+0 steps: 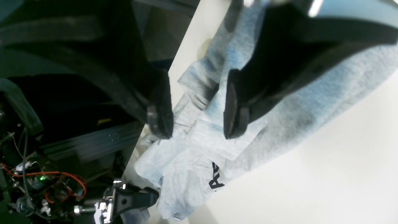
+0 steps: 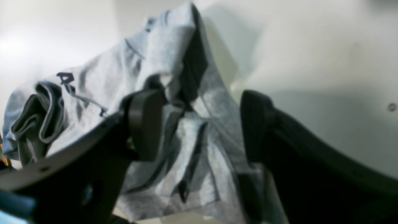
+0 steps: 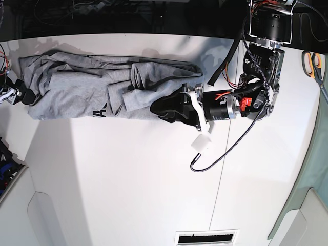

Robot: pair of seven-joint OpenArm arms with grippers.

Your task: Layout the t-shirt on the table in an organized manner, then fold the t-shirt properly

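Note:
The heather-grey t-shirt [image 3: 87,87] lies bunched in a long creased strip across the far part of the white table [image 3: 128,179], with black lettering [image 3: 100,113] at its near edge. My left gripper [image 3: 163,108] is over the strip's right end. In the left wrist view it [image 1: 197,124] is open, with grey cloth [image 1: 192,146] showing between the fingers. My right gripper [image 3: 18,95] is at the strip's left end, by the table's left edge. In the right wrist view it [image 2: 199,127] is open over crumpled folds [image 2: 161,49].
Scissors [image 3: 315,64] lie at the table's right edge. A black cable hangs from the left arm onto the table. A thin seam [image 3: 220,179] crosses the tabletop. The table edge drops off beside the shirt [image 1: 186,40].

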